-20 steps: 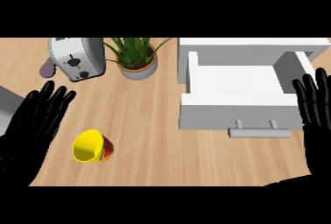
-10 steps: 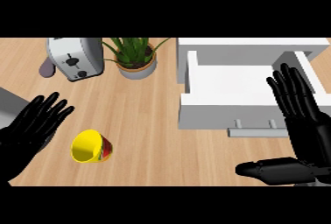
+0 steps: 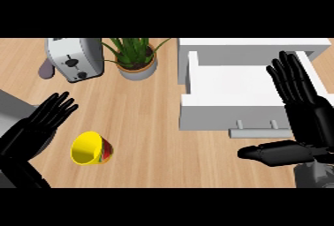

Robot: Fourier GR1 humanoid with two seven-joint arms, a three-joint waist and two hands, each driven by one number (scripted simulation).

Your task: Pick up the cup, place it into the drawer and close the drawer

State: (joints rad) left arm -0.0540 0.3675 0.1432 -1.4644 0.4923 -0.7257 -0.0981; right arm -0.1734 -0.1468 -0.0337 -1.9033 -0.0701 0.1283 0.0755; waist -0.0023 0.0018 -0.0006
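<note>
In the head view we look steeply down on a wooden counter. The cup is yellow and stands upright on the counter at the lower left. Its open mouth faces up towards us, and we see a red and dark pattern on its outer wall. It is well apart from the drawer, with bare wood between them.

Our left hand comes in from the lower left corner. Its fingers are straight and spread, pointing up and to the right, and it has hold of nothing. It is just beside the cup, on the cup's left and a little above it in the picture. We see a strip of wood between the two, so they do not touch.

The drawer is white and stands pulled out from a white cabinet at the upper right. We see nothing in its inside. A grey handle sits on its front wall.

Our right hand shows at the right edge, lying over the right side of the drawer. Its fingers are straight and close together, pointing up the picture, and the thumb juts out to the left below the handle. It holds nothing.

At the upper left stands a silver toaster. Just to its right is a green plant in a grey pot.
</note>
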